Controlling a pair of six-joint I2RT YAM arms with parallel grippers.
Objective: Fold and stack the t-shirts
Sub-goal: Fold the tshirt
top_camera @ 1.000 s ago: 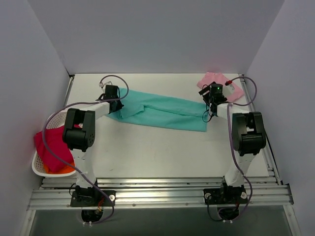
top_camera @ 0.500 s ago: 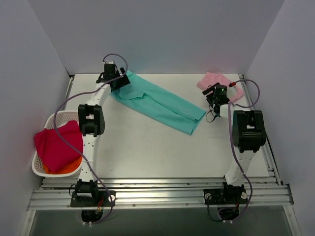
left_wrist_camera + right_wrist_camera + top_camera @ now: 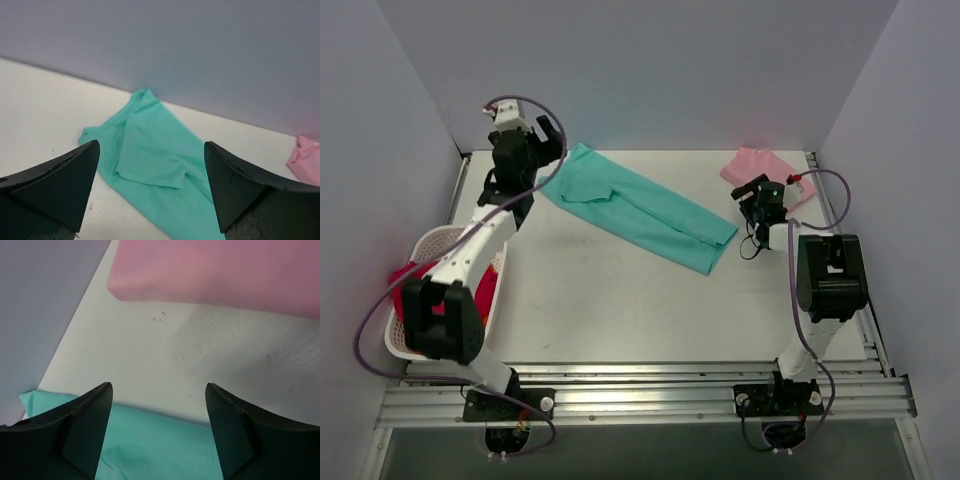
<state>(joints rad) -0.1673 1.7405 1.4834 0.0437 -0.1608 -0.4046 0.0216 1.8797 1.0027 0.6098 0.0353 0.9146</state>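
The teal-green t-shirt [image 3: 640,205] lies folded into a long strip, running diagonally from the back left toward the table's middle. It shows below the left wrist [image 3: 150,170] and at the bottom of the right wrist view [image 3: 150,440]. The pale pink t-shirt [image 3: 760,165] lies folded at the back right [image 3: 215,270], its edge also in the left wrist view [image 3: 306,160]. My left gripper [image 3: 532,135] hangs open above the teal shirt's far-left end [image 3: 151,145], holding nothing. Open and empty, my right gripper [image 3: 757,200] hovers between the two shirts [image 3: 158,386].
A white lattice basket [image 3: 440,235] with red cloth [image 3: 405,278] in it sits at the left edge, partly behind the left arm. Grey walls enclose the table on the back, left and right sides.
My left gripper has opened, let go of the teal shirt and risen toward the back-left corner. The shirt has swung from lying across the table to a diagonal. The right gripper shifted slightly right.
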